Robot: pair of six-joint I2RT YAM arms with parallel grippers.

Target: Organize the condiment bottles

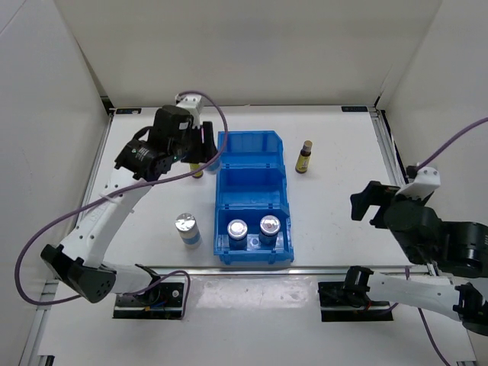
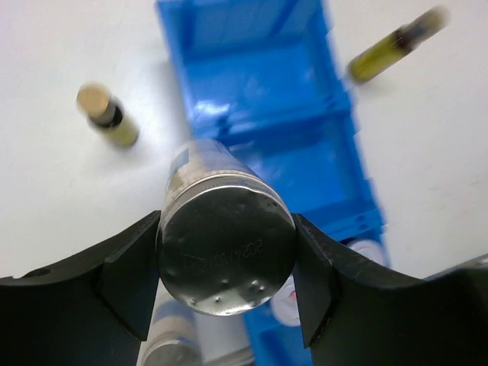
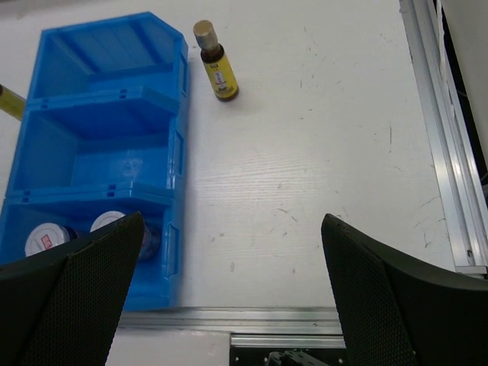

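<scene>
The left pincer point(image 2: 223, 293) is clamped on a silver-lidded jar point(image 2: 226, 252), gripping its sides, and the jar looks to be lifted off the table point(image 1: 335, 191). The blue bin point(image 1: 249, 168) lies just to the pincer's right. To do this step well, I would keep the jar upright and carry it sideways high enough to clear the bin wall. Then centre it over an empty compartment and lower it until it rests before letting go. A brown bottle point(image 2: 107, 114) stands close beside the pincer, so the swing should go away from it. The right pincer point(image 3: 232, 221) hangs wide open and empty, well apart on the right.
</scene>
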